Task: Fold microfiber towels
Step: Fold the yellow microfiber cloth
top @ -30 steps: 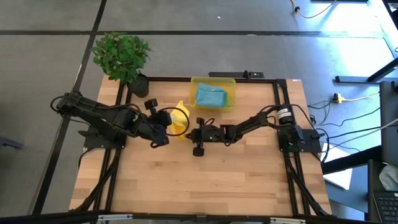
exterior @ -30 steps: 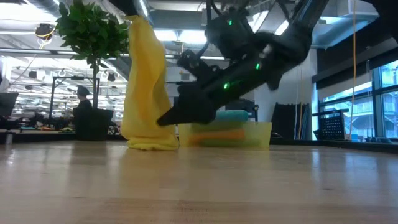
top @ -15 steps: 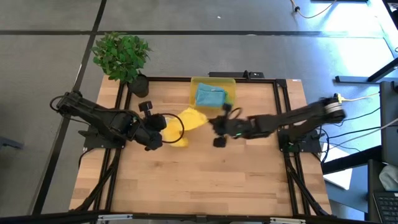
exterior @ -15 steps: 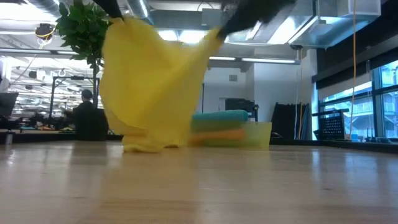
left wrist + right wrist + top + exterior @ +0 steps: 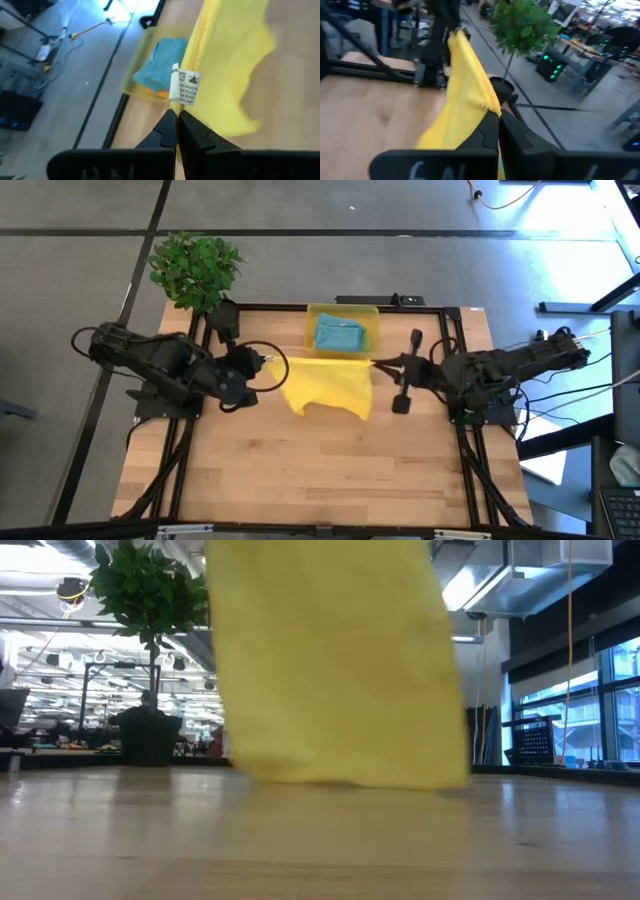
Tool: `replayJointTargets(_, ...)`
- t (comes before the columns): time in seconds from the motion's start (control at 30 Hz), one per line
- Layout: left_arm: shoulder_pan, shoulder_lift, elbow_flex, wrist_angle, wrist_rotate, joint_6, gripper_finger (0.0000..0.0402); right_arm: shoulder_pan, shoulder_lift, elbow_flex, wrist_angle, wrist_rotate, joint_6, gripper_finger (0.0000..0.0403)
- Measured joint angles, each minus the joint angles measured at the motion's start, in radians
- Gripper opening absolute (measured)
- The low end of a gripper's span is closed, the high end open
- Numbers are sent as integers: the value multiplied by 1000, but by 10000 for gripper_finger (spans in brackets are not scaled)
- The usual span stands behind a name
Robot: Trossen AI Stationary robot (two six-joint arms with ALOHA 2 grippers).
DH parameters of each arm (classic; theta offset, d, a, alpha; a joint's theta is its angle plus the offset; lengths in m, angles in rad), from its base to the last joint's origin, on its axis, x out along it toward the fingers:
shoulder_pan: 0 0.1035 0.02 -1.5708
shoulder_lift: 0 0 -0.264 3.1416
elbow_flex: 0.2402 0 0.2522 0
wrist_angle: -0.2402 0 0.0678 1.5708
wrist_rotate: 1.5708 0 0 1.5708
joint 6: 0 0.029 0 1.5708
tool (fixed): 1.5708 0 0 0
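High view: yellow towel [image 5: 327, 386], bunched a second ago, now stretched between left gripper [image 5: 266, 362] and right gripper [image 5: 376, 362], each clamping a corner; ready to lay on counter [image 5: 300, 480].

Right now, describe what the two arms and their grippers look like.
Both arms are black, jointed, with dark cables looping alongside. The left gripper and right gripper each end in two slim, tapered black fingers on a broad dark bar. Faint markings show on the bars.
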Motion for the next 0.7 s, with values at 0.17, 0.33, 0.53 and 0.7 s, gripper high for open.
replayJointTargets(0.17,-57,0,34,-7,80,-8,0,100,4,0,-96,0,111,1)
replayJointTargets(0.33,-149,27,36,-11,163,-26,0,188,49,0,-156,-27,243,1)
replayJointTargets(0.53,-300,86,35,14,246,-25,0,281,106,3,-40,-161,282,0)
replayJointTargets(0.7,-392,92,62,59,248,-28,0,333,117,79,-14,-176,233,0)
